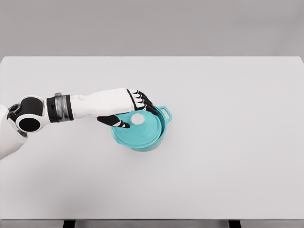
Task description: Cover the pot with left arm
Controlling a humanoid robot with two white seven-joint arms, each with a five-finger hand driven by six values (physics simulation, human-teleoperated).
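Low at nine o'clock, closest to the camera, sits the white and black elbow joint of the left arm (31, 116), and from it the white forearm reaches level toward the middle of the plain white rectangular table (228, 161). Its left hand (128, 110), white-backed with black fingers (142, 100), is curled over the far rim of the round teal lid (137, 130), thumb below and fingers above, beside the lid's small white knob (137, 119). That lid lies slightly tilted on the teal round pot (159, 137), whose loop handle (166, 113) sticks out at two o'clock. Pot and lid stand a little left of the table's centre.
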